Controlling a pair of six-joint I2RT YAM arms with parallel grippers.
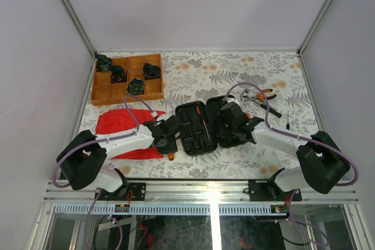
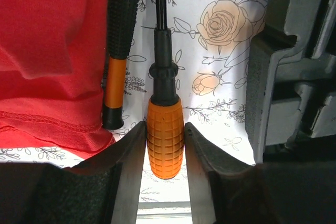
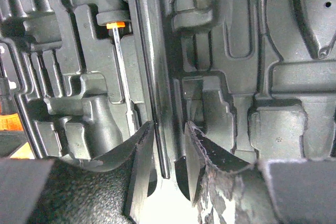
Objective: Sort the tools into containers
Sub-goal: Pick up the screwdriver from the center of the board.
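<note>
My left gripper (image 2: 165, 129) clamps the grid-textured orange handle of a black-shafted screwdriver (image 2: 165, 153), between red cloth (image 2: 47, 51) and open black moulded plastic case (image 3: 236, 77). My right gripper (image 3: 169, 135), fingers narrowly parted, straddles its hinge ridge; I cannot tell if it grips.

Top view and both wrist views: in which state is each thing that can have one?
tool case, open, lying flat on the table.
slotted screwdriver, seated in a case slot.
orange-handled screwdriver, outside the case, gripped at its handle.
left pincer, closed on the orange-handled screwdriver.
right pincer, open, astride the case's middle ridge.
pliers, on the table, outside the case.
</note>
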